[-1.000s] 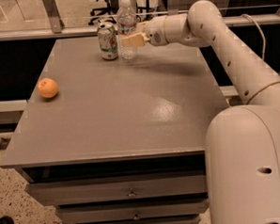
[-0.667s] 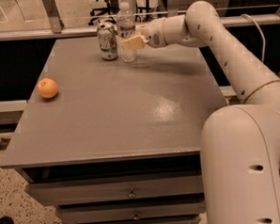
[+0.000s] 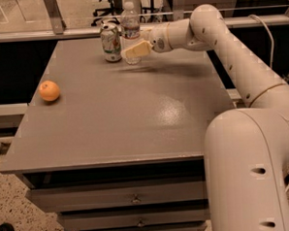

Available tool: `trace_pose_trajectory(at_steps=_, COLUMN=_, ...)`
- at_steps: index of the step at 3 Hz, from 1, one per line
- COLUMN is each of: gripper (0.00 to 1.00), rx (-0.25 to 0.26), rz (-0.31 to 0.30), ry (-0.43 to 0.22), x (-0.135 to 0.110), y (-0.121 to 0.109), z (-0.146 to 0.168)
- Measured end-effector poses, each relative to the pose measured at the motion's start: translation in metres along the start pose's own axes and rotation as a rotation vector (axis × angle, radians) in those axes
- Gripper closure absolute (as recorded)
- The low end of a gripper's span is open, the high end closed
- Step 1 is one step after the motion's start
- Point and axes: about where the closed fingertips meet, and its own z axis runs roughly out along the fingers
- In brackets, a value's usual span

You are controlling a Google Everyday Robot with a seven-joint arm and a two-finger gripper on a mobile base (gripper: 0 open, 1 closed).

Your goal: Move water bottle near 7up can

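Note:
The water bottle [image 3: 130,27], clear with a white cap and a dark label band, stands upright at the far edge of the grey table [image 3: 120,118]. It is just right of the 7up can [image 3: 111,42], a white-and-green can with a silver top, with a narrow gap between them. My gripper [image 3: 136,50] reaches in from the right and is open at the bottle's lower half. The bottle's base is at the tabletop.
An orange fruit [image 3: 49,91] lies near the table's left edge. A rail and glass panel [image 3: 57,32] run behind the far edge. My white arm [image 3: 239,64] spans the right side. Drawers [image 3: 134,199] sit below the front edge.
The gripper and the bottle have come down slightly together, right of the can. The can and the orange have not moved.

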Motion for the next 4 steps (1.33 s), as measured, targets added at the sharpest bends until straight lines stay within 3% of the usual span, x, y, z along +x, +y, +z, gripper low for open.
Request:
trace_pose_trajectory(at_steps=1, gripper=0.0, rx=0.006, rz=0.002, ry=-0.001, x=0.003, y=-0.001, z=-0.003)
trace_pose_trajectory(at_steps=2, gripper=0.0, rx=0.045, rz=-0.051, ry=-0.044, x=-0.003, y=-0.003, z=-0.03)
trace_pose_trajectory(at_steps=3, gripper=0.0, rx=0.129, rz=-0.167, ry=-0.098, x=-0.018, y=0.009, z=-0.103)
trace_pose_trajectory(at_steps=4, gripper=0.0, rx=0.121, rz=-0.151, ry=-0.089, x=-0.011, y=0.006, z=-0.095)
